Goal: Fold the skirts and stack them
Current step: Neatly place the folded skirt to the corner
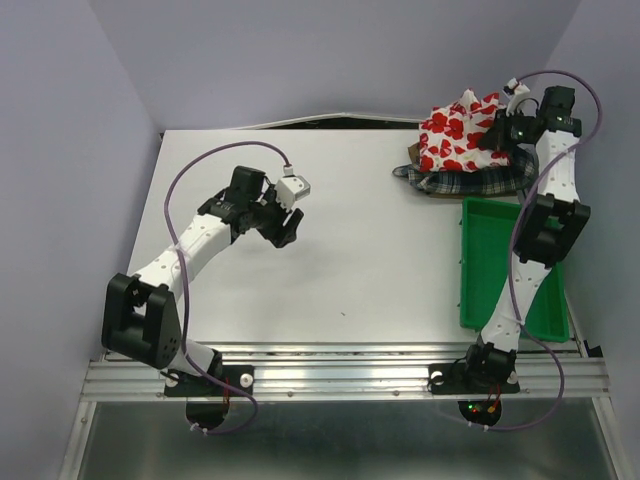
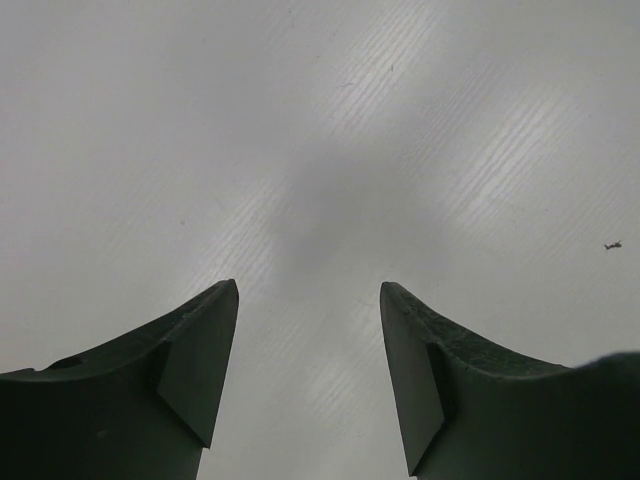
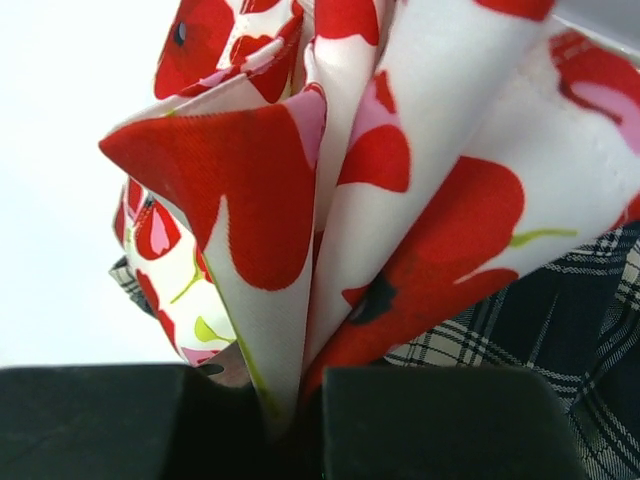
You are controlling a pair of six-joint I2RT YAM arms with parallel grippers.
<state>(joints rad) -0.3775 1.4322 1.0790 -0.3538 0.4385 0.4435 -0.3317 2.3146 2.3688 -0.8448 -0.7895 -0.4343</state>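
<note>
The skirts lie heaped at the table's far right corner. The white skirt with red flowers [image 1: 455, 135] lies on top of the navy-and-white plaid skirt [image 1: 470, 182], and a sliver of tan skirt [image 1: 413, 152] peeks out at the heap's left edge. My right gripper [image 1: 500, 135] is shut on a bunched fold of the flowered skirt [image 3: 300, 230], the cloth pinched between its fingers [image 3: 430, 420], with plaid cloth [image 3: 570, 320] below it. My left gripper [image 1: 288, 225] hovers open over bare table at the middle left, its fingers [image 2: 190, 370] wide apart with nothing between them.
A green plastic tray [image 1: 482, 262] stands on the right side, just in front of the heap, with my right arm reaching over it. Walls close in the table on the left, back and right. A tiny speck [image 2: 612, 245] marks the tabletop.
</note>
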